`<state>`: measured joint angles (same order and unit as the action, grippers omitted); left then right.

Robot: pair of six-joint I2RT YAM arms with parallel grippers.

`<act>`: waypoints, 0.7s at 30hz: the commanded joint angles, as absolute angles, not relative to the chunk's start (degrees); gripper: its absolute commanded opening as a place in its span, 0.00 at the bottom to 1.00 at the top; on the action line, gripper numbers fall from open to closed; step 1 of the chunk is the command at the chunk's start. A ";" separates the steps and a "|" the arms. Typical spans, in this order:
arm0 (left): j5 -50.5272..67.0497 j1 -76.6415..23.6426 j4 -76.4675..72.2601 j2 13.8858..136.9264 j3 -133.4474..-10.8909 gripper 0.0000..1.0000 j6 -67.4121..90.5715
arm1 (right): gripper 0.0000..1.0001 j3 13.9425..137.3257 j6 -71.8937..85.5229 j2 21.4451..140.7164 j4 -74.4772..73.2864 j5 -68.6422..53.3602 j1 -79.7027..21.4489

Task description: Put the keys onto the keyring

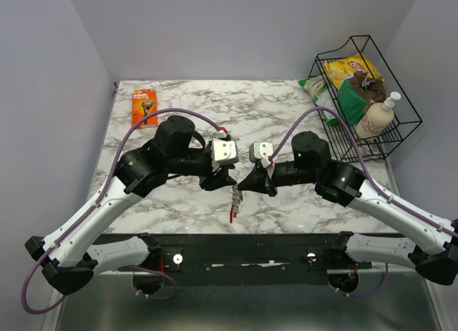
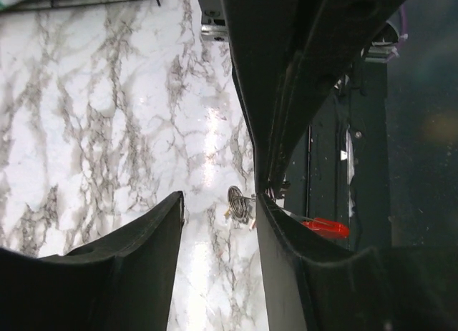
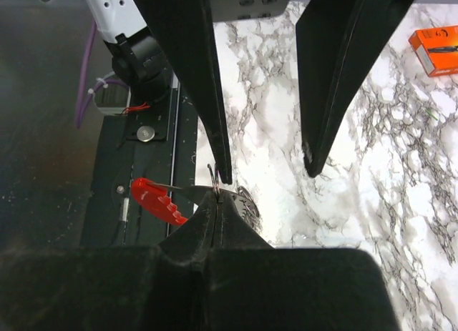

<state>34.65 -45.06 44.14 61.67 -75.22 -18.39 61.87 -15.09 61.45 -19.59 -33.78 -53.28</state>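
Camera above: keys dangling over the table, close to the middle of its near edge, just below left gripper and right gripper, tip to tip.

Left wrist: fingers half apart, nothing between them, keys just beyond.

Right wrist: fingers pressed together on thin keyring, red tag beside.

Threading probably unfinished; impossible to tell how many keys already on.
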 commanded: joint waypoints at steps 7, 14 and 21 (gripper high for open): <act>37.70 -45.18 41.65 58.01 -74.62 0.49 -17.14 | 0.01 63.11 -15.21 61.52 -17.40 -32.52 -53.44; 38.94 -45.18 44.38 61.08 -75.15 0.44 -17.31 | 0.01 63.11 -15.03 61.44 -17.31 -32.34 -53.44; 38.58 -45.18 45.35 61.79 -75.85 0.39 -18.02 | 0.01 62.84 -15.03 61.17 -17.23 -31.73 -53.44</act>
<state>37.12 -45.12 43.68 61.80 -74.76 -17.63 61.87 -15.09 61.49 -19.42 -32.62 -53.30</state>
